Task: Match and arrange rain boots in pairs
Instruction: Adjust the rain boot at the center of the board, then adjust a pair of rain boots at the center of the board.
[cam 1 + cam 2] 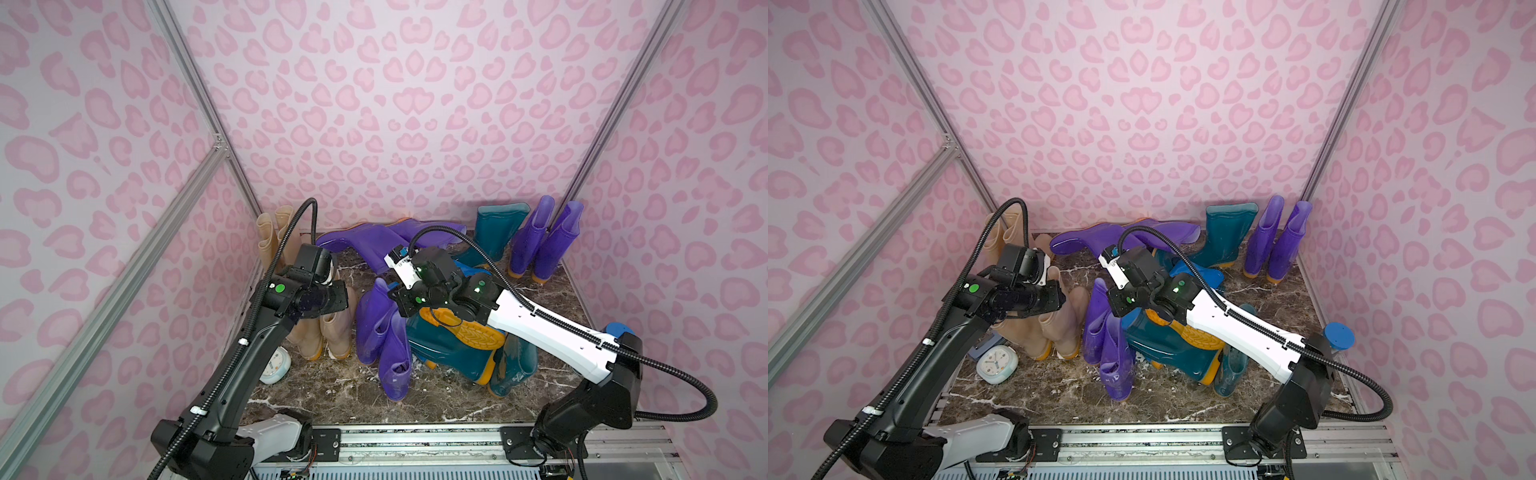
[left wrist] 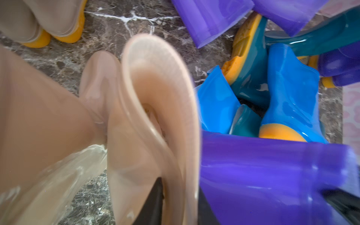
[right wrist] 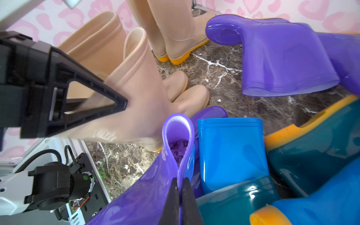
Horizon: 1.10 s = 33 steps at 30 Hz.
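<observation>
Purple rain boot [image 3: 136, 194] is pinched by its cuff, squashed flat right between the right gripper's [image 3: 180, 182] closed fingers, and the rest of it runs down below them. The rim of a beige rain boot [image 2: 136, 155] sits between the left gripper's [image 2: 180, 194] fingers. They're not clamped on it but loose.
</observation>
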### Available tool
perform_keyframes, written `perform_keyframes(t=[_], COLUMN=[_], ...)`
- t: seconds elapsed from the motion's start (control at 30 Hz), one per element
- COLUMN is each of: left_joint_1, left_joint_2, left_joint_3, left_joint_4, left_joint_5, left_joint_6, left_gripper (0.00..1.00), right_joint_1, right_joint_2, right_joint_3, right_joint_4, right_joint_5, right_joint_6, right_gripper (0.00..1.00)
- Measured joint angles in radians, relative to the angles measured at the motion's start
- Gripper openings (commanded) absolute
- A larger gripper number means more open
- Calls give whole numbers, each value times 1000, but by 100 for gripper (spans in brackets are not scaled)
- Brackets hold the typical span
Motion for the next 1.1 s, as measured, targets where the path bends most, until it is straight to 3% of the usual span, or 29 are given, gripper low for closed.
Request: perform_keyframes(t=[0.03, 0.17, 0.23, 0.4, 0.67, 0.73, 0.9, 1.0, 1.1], left_joint_1=[0, -2, -3, 23, 91, 91, 93, 94, 92], left_joint_2=[-7, -27, -22, 8, 23, 11, -17, -27, -23], left_joint_3=[19, 190, 262, 282, 210, 183, 129, 137, 220], left_joint_4=[-13, -48, -70, -161, -208, -209, -208, -208, -214], left_joint_5=[8, 27, 7, -63, -52, -56, -89, -78, -28], left_joint_6=[6, 46, 76, 127, 188, 196, 222, 224, 227], left_gripper=[66, 82, 99, 99, 99, 93, 62, 56, 66], right_joint_1=[-1, -11, -12, -13, -16, -18, -22, -27, -32], right_joint_2=[1, 1, 1, 1, 0, -1, -2, -2, -1], right_joint_3=[0, 1, 2, 2, 1, -2, -2, -2, 0], right_joint_4=[0, 0, 0, 0, 0, 0, 0, 0, -3], right_joint_5=[-1, -6, -7, -11, -14, -14, -17, -23, -24], right_joint_6=[0, -2, -4, -5, -9, -10, -12, -12, -12], right_gripper=[1, 2, 2, 3, 4, 3, 2, 1, 1])
